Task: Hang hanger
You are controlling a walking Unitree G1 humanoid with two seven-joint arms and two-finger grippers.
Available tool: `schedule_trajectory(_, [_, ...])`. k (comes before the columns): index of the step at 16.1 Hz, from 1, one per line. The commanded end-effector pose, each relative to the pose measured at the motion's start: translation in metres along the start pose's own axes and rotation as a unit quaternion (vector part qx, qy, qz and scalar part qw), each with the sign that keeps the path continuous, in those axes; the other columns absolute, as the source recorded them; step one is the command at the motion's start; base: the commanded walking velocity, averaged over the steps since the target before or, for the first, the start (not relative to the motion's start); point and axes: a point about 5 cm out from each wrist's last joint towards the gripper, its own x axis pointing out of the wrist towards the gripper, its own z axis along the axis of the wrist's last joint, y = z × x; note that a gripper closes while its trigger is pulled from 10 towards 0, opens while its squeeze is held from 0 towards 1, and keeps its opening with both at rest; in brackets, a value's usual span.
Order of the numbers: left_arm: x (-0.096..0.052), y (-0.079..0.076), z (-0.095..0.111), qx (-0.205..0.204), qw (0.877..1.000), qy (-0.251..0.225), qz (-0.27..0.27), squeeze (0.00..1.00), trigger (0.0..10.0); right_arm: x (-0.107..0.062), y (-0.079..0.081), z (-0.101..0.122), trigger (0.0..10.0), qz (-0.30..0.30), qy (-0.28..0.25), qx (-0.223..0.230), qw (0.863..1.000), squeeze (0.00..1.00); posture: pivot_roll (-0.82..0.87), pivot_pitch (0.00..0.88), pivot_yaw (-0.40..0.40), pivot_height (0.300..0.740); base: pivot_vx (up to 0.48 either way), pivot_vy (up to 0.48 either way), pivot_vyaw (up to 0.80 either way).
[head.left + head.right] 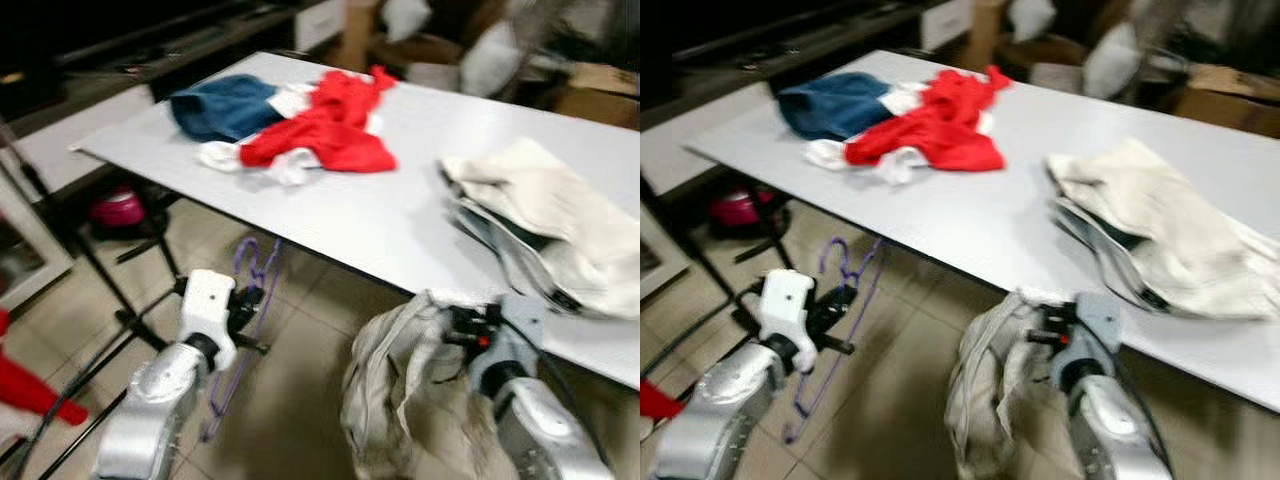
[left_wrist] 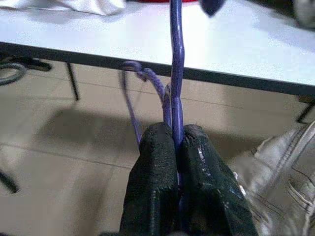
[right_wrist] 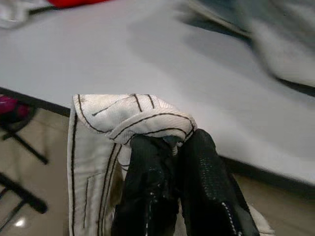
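Below the near edge of the white table (image 1: 380,230), the left gripper (image 2: 176,147) is clenching the purple wire hanger (image 2: 175,88), which is dangling over the tiled floor (image 1: 300,360). Beside it, the right gripper (image 3: 172,147) is pinching a beige garment with dark stitching (image 3: 123,118), hanging just off the table edge. Farther out on the tabletop are lying red clothes (image 1: 330,125), a blue garment (image 1: 222,105) and a cream pile (image 1: 545,215).

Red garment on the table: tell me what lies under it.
Under the red garment white cloth pokes out on the table, beside a blue garment. How far the white cloth runs beneath is covered.
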Motion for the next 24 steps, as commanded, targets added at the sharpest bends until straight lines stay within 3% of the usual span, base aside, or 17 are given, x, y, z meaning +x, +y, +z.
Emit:
schedule_trajectory(1, [0.001,-0.006,0.013,0.014,0.999,-0.033,-0.013,0.0,10.0,0.0,0.001,0.015,10.0,0.004,-0.031,0.005,1.0,0.0,-0.08,0.0,-0.014,0.74,0.0,0.0,-0.78])
schedule_trajectory(8, [-0.002,0.001,0.015,0.02,0.999,-0.035,-0.005,0.0,10.0,0.001,0.007,0.011,10.0,0.039,-0.002,0.009,0.999,0.0,-0.07,0.0,-0.014,0.74,0.0,0.193,-0.73])
schedule_trajectory(11, [-0.003,0.003,0.017,0.036,0.999,-0.038,-0.013,0.0,10.0,0.001,0.009,0.011,10.0,0.043,-0.001,0.013,0.999,0.0,-0.07,0.0,-0.006,0.74,0.0,0.215,0.0])
schedule_trajectory(13, [-0.002,0.004,0.019,0.052,0.998,-0.033,-0.014,0.0,10.0,0.001,0.01,0.01,10.0,0.043,-0.001,0.016,0.999,0.0,-0.07,0.0,0.004,0.74,0.0,-0.48,0.0])
schedule_trajectory(17, [0.0,0.007,0.019,0.038,0.999,-0.028,-0.022,0.0,10.0,-0.001,0.012,0.008,10.0,0.038,-0.003,0.023,0.999,0.0,-0.07,0.0,0.027,0.74,0.0,0.24,0.0])
schedule_trajectory(20, [0.002,0.007,0.022,0.067,0.997,-0.032,-0.029,0.0,10.0,-0.001,0.014,0.007,10.0,0.039,-0.005,0.022,0.999,0.0,-0.08,0.0,0.035,0.74,0.0,0.0,-0.68])
schedule_trajectory(24, [0.004,0.008,0.022,0.05,0.998,-0.034,-0.024,0.0,10.0,-0.001,0.014,0.009,10.0,0.038,-0.011,0.014,0.999,0.0,-0.08,0.0,0.041,0.74,0.0,0.0,0.0])
